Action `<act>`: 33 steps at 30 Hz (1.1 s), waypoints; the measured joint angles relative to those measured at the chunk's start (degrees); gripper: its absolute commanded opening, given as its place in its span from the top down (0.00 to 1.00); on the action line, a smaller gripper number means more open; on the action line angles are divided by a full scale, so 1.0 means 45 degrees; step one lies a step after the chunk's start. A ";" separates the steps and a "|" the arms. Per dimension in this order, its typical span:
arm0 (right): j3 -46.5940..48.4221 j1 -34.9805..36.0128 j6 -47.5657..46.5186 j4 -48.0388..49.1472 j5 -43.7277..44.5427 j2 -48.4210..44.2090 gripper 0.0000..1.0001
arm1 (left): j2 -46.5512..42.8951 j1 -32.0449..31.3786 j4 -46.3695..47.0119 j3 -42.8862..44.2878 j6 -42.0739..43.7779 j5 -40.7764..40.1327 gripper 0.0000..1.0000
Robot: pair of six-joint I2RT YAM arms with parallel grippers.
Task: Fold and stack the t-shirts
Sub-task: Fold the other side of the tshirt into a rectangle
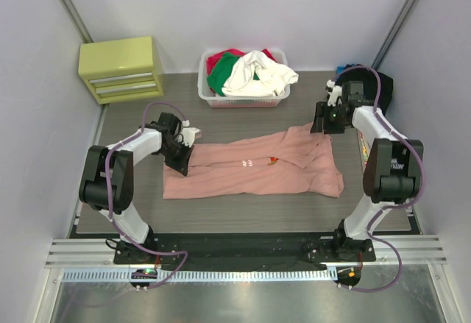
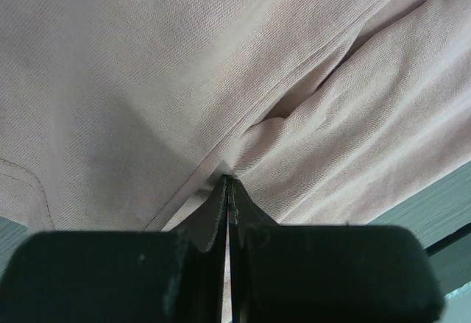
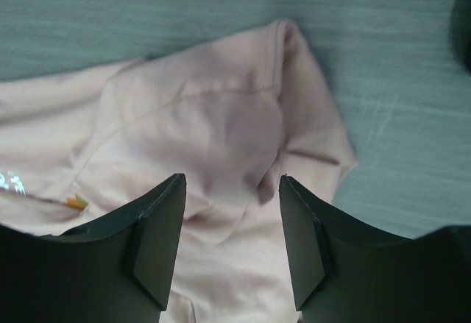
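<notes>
Where the left gripper (image 2: 228,185) bites, only a pinched ridge of the salmon-pink t-shirt (image 1: 254,167) shows, jaws closed on it. Right gripper (image 3: 232,183) parted over the shirt's far right corner, holding nothing. Shirt spread across the grey woodgrain table (image 1: 132,214); chest print too small to read. Dark bundle (image 1: 386,91) far right, half hidden behind the arm. Pale walls; laundry basket (image 1: 243,104) and yellow-green drawer unit (image 1: 121,69) far side.
</notes>
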 measured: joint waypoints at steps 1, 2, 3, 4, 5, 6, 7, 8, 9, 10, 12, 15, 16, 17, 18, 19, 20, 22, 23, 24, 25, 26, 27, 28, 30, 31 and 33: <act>0.0272 -0.0049 0.0044 -0.0044 -0.0005 0.0330 0.41 | 0.0000 0.0000 0.0005 0.0000 0.0000 -0.0010 1.00; 0.0631 -0.0097 0.0107 -0.0039 -0.0015 0.0690 0.41 | 0.0000 0.0000 0.0000 0.0000 0.0000 -0.0029 1.00; 0.1005 -0.0136 0.0175 0.0053 -0.0024 0.1054 0.41 | 0.0000 0.0000 0.0005 0.0005 0.0000 -0.0039 1.00; 0.1180 -0.0141 0.0214 0.0102 -0.0034 0.1243 0.41 | 0.0000 0.0000 0.0005 0.0000 0.0000 -0.0039 1.00; 0.1360 -0.0136 0.0262 0.0121 -0.0058 0.1423 0.41 | 0.0000 0.0000 0.0000 0.0000 0.0000 -0.0039 1.00; 0.1462 -0.0131 0.0291 0.0155 -0.0068 0.1549 0.41 | 0.0000 0.0000 0.0005 0.0000 0.0000 -0.0039 1.00; 0.1530 -0.0131 0.0330 0.0214 -0.0107 0.1671 0.41 | 0.0000 0.0000 0.0000 0.0000 0.0000 -0.0039 1.00; 0.1545 -0.0131 0.0364 0.0243 -0.0141 0.1758 0.41 | 0.0000 -0.0005 0.0005 0.0000 0.0000 -0.0039 1.00; 0.1549 -0.0126 0.0393 0.0248 -0.0214 0.1889 0.41 | 0.0000 -0.0005 0.0005 0.0000 0.0000 -0.0039 1.00; 0.1549 -0.0126 0.0413 0.0243 -0.0253 0.1987 0.41 | 0.0000 -0.0005 0.0005 0.0000 0.0000 -0.0044 1.00; 0.1549 -0.0131 0.0432 0.0257 -0.0389 0.2254 0.43 | 0.0000 -0.0005 0.0005 0.0005 0.0000 -0.0039 1.00; 0.1545 -0.0126 0.0583 0.0262 -0.0529 0.2642 0.70 | 0.0000 -0.0005 0.0005 0.0005 0.0000 -0.0039 1.00; 0.1525 -0.0131 0.0651 0.0277 -0.0559 0.2720 0.90 | 0.0000 -0.0005 0.0000 0.0005 0.0000 -0.0044 1.00; 0.1486 -0.0131 0.0714 0.0291 -0.0573 0.2749 0.99 | 0.0000 -0.0005 0.0005 0.0005 0.0000 -0.0039 1.00; 0.1438 -0.0131 0.0733 0.0301 -0.0583 0.2749 0.99 | 0.0000 -0.0005 0.0005 0.0005 0.0000 -0.0044 1.00; 0.1399 -0.0131 0.0792 0.0335 -0.0602 0.2749 0.99 | 0.0000 -0.0005 0.0005 0.0005 0.0005 -0.0044 1.00; 0.1375 -0.0131 0.0835 0.0374 -0.0612 0.2749 0.99 | 0.0000 -0.0005 0.0005 0.0005 0.0000 -0.0044 1.00; 0.1214 -0.0131 0.0865 0.0515 -0.0597 0.2715 0.99 | 0.0000 -0.0005 0.0005 0.0005 0.0005 -0.0044 1.00; 0.1088 -0.0131 0.0860 0.0573 -0.0559 0.2652 0.99 | 0.0000 -0.0005 0.0005 0.0005 0.0000 -0.0049 1.00; 0.0933 -0.0136 0.0860 0.0622 -0.0520 0.2550 0.99 | 0.0000 -0.0005 0.0005 0.0005 0.0005 -0.0049 1.00; 0.0719 -0.0170 0.0855 0.0670 -0.0457 0.2356 0.99 | 0.0000 -0.0005 0.0005 0.0005 0.0005 -0.0049 1.00; 0.0466 -0.0238 0.0855 0.0680 -0.0384 0.2093 0.99 | 0.0000 -0.0005 0.0005 0.0005 0.0005 -0.0053 1.00; 0.0204 -0.0287 0.0860 0.0656 -0.0325 0.1763 0.99 | 0.0000 -0.0005 0.0005 0.0005 0.0005 -0.0053 1.00; 0.0024 -0.0345 0.0865 0.0602 -0.0262 0.1452 0.99 | 0.0000 -0.0005 0.0005 0.0005 0.0010 -0.0053 1.00; -0.0359 -0.0588 0.0889 0.0364 -0.0078 0.0568 0.99 | 0.0000 -0.0005 0.0005 0.0005 0.0010 -0.0053 1.00; -0.0471 -0.0709 0.0894 0.0199 -0.0024 0.0102 0.99 | 0.0000 -0.0005 0.0005 0.0005 0.0010 -0.0053 1.00; -0.0583 -0.0860 0.0894 -0.0146 0.0015 -0.0695 0.99 | 0.0000 -0.0005 0.0005 0.0005 0.0015 -0.0053 1.00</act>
